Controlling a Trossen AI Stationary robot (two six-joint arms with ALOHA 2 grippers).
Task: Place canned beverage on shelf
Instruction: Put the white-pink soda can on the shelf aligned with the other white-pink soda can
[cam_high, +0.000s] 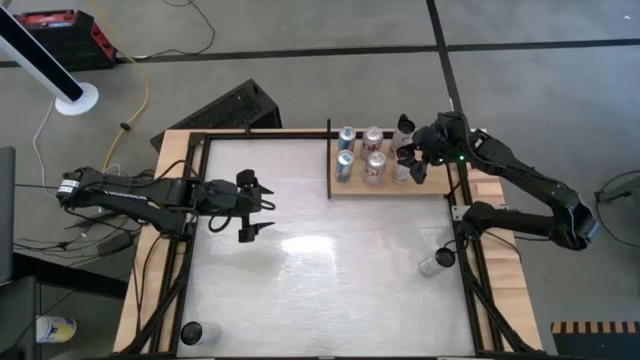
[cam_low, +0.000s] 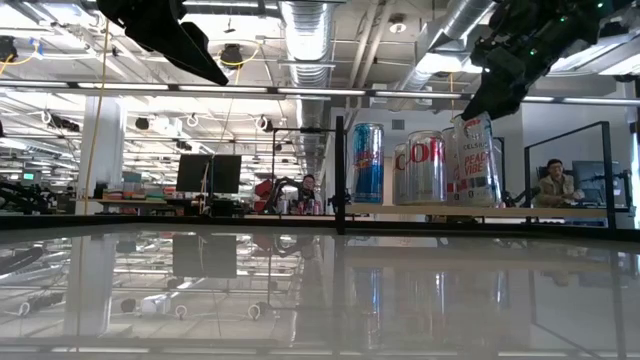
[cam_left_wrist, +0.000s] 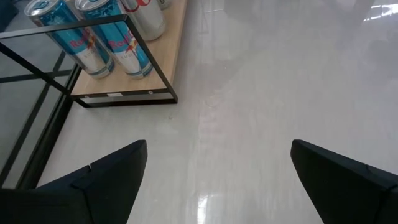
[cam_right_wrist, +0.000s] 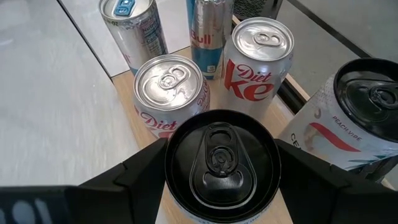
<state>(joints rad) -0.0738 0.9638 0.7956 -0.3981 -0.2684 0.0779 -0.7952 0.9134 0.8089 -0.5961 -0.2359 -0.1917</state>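
**Black-topped can held over the shelf by the right tool**

The table is a large glossy whitish surface with a black frame around it. At its far right corner lies the shelf, a tan wood panel with thin black rails. On the shelf stand two blue cans at the left end, and two Diet Coke cans next to them. A white can with the words "peach vibe" stands at the right end of the panel.

The left arm waits over the left part of the table, well apart from the shelf. The left tool hangs above the bare surface with its two fingers spread wide and nothing between them.

The right tool is at the right end of the shelf, just beside the Diet Coke cans. Its fingers press on both sides of the black-topped can, which is tilted. Whether this can already touches the wood I cannot tell.

Near the right edge of the table stands one more can, and another dark can stands near the front left corner.
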